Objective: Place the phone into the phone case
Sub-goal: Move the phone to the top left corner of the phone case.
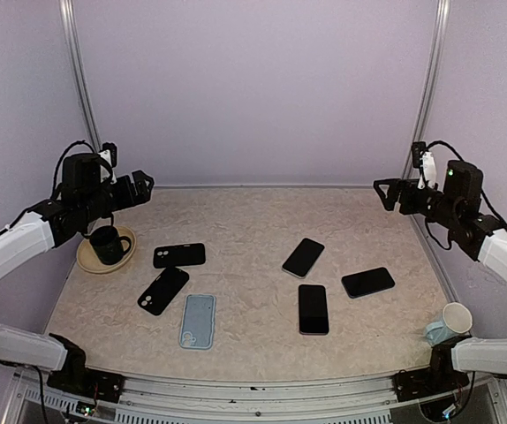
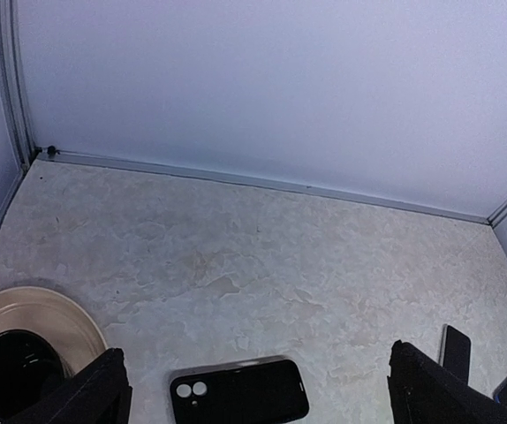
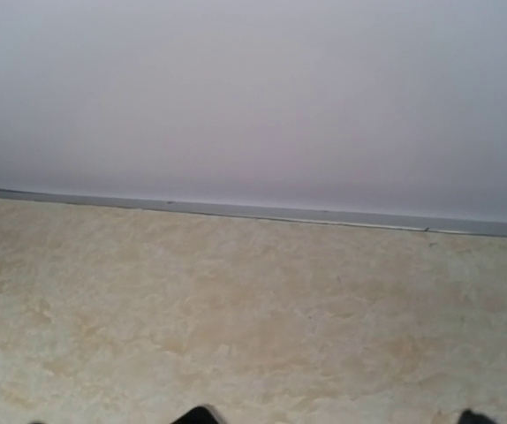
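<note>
Left end effector point(image 1: 144, 185) is hovering above the table's point(image 1: 253, 216) left side, fingers point(image 2: 94, 393) spread wide, gripping nothing. Further right, a light blue phone case point(image 1: 198, 321) is lying alone near the front, and the nearest phone point(image 1: 314, 308) is resting apart from it. Right end effector point(image 1: 384, 193) is hanging raised; it is open. Nothing is being fitted yet, so grasping and insertion are both remaining.
</note>
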`<state>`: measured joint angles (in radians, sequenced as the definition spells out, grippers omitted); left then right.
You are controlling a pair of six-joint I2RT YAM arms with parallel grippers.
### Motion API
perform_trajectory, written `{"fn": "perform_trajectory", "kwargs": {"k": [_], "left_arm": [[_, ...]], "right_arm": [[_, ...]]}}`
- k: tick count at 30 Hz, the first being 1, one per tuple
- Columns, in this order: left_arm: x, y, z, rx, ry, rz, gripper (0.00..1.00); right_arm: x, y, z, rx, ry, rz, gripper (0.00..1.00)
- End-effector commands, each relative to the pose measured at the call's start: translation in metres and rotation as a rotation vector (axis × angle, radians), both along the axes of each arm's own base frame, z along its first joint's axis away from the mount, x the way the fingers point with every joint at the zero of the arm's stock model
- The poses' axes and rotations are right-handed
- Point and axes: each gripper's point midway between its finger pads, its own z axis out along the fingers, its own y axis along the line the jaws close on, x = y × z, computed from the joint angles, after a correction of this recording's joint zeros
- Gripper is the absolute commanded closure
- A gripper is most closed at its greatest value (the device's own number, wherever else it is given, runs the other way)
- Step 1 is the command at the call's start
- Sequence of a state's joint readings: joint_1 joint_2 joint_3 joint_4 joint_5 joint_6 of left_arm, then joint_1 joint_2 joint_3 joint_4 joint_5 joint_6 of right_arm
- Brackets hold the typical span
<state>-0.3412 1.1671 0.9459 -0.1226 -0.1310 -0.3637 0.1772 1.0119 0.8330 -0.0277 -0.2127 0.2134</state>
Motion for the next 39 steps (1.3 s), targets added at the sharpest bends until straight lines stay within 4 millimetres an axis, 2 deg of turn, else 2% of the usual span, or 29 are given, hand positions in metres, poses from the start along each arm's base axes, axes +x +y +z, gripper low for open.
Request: {"fn": "perform_trajectory", "kwargs": {"k": [1,8,16,26,32,39], "left_arm": [[0.001,-0.006,-0.004,0.006,0.043,-0.012,0.01],[0.003,-0.013,-0.032,0.064,0.134,-0.031,0.01],[0.005,-0.030,-0.056,0.100,0.221,-0.086,0.01],[0.000,-0.042,-0.083,0.120,0.297,-0.123,0.01],[0.000,-0.051,-0.100,0.109,0.357,-0.154,0.01],[0.000,-0.064,-0.095,0.102,0.338,-0.179,0.01]], "right_arm": [[0.004,0.002,-0.006,0.035,0.047,0.016,0.00],[0.014,0.009,-0.038,0.000,0.156,0.048,0.00],[0.018,0.017,-0.059,-0.030,0.216,0.071,0.00],[0.027,0.036,-0.092,-0.137,0.311,0.074,0.00],[0.032,0.056,-0.114,-0.239,0.370,0.094,0.00],[0.033,0.073,-0.141,-0.342,0.438,0.113,0.00]]}}
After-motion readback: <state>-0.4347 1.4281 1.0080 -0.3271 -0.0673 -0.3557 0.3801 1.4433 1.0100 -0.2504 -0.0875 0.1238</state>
